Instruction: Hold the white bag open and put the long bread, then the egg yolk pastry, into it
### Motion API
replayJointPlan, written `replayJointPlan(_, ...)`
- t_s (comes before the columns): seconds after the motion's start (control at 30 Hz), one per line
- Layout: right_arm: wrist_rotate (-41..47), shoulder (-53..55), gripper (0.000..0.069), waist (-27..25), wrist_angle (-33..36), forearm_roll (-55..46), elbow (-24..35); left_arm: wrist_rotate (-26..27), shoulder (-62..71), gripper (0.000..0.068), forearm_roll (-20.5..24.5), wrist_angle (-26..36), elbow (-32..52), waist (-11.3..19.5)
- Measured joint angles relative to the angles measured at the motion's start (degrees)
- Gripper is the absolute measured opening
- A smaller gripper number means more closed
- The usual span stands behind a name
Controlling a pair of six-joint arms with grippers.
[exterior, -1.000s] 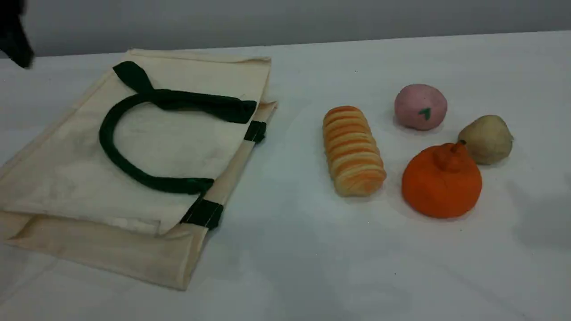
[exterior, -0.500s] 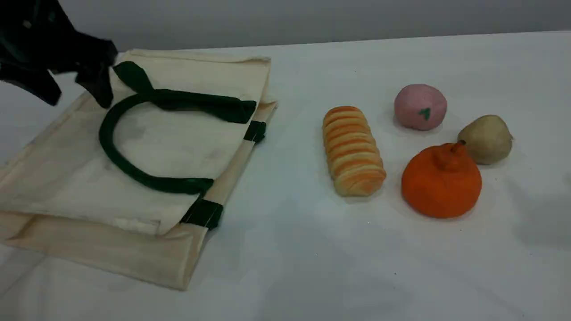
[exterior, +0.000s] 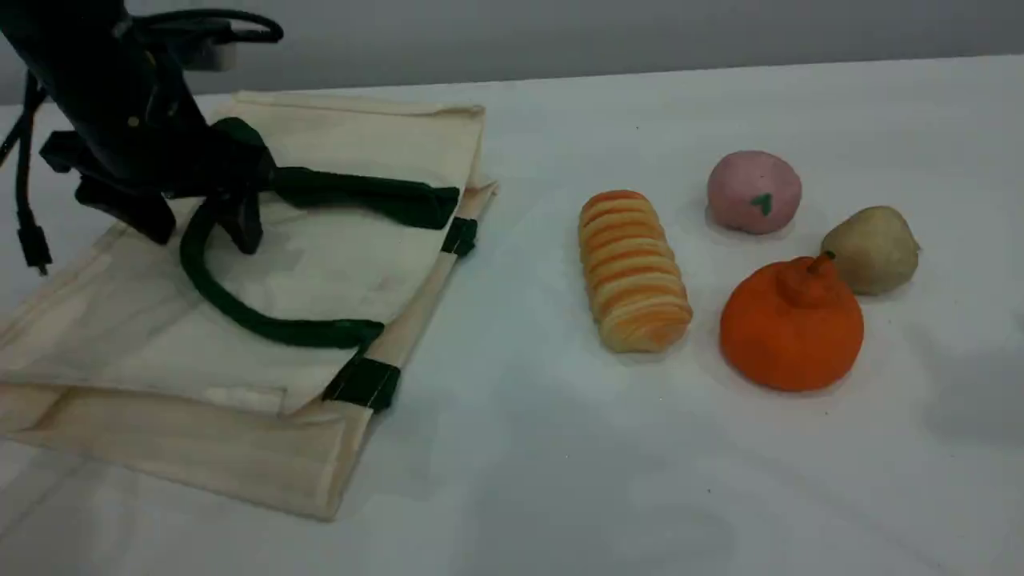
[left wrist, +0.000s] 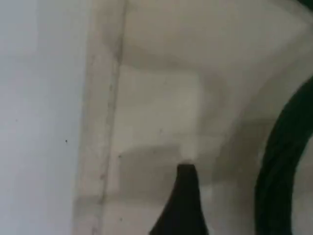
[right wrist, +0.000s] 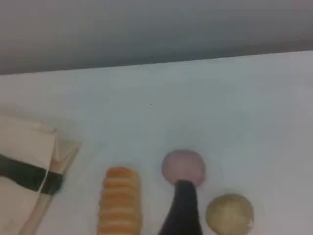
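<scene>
- Two foods, the long bread (exterior: 634, 270) and egg yolk pastry (exterior: 872, 250), lie apart from the flat white bag (exterior: 320, 264).
- We see the left gripper (exterior: 200, 226) open above the bag.
- The right gripper (right wrist: 182, 210) seems open, holding nothing.

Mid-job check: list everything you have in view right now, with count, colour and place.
white bag: one, cream-white, lying flat on the table's left
handle loop: one partly hidden, dark green, on top of the bag
long bread: one, golden with orange ridges, right of the bag
pink ball: one, pink with a green mark, beyond the bread
orange fruit: one, orange, right of the bread
egg yolk pastry: one, beige, far right
table: one, white
left gripper: one, black, open, over the bag at the handle
right gripper: one, black, open, above the foods
</scene>
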Motion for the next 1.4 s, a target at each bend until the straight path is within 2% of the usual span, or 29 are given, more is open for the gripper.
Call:
replayJointPlan(0.1,0.0,0.0,0.0566,0.0,0.0,0.0,0.0,0.0,0.3,0.0573,0.0,-0.4,0.1,0.0)
replayJointPlan(0.2,0.0,0.0,0.0566,0.0,0.0,0.0,0.0,0.0,0.5,0.0494,0.2,-0.6,0.1,0.0)
replayJointPlan(0.3,0.0,0.0,0.0566,0.0,0.0,0.0,0.0,0.0,0.5,0.0344,0.2,-0.7,0.1,0.0)
replayJointPlan(0.43,0.0,0.0,0.0566,0.0,0.0,0.0,0.0,0.0,0.5,0.0099,0.2,-0.7,0.1,0.0)
replayJointPlan(0.47,0.0,0.0,0.0566,0.0,0.0,0.0,0.0,0.0,0.5,0.0082,0.1,-0.6,0.1,0.0)
replayJointPlan(0.7,0.0,0.0,0.0566,0.0,0.1,0.0,0.0,1.5,-1.9,0.0082,0.0,3.1,-2.0,0.0)
replayJointPlan(0.93,0.1,0.0,0.0566,0.0,0.1,0.0,0.0,7.6,-7.0,0.0082,-0.2,13.8,-9.0,0.1)
replayJointPlan(1.1,0.1,0.0,0.0566,0.0,0.1,0.0,0.0,14.9,-10.0,0.0082,-0.7,24.0,-15.3,0.1)
replayJointPlan(1.27,0.1,0.0,0.0566,0.0,0.8,0.0,0.0,20.6,-12.2,0.0082,-5.0,34.6,-21.5,0.1)
replayJointPlan(1.4,-0.2,0.0,0.0566,0.0,2.9,-0.2,0.0,27.1,-14.1,0.0082,-10.4,40.9,-24.2,0.1)
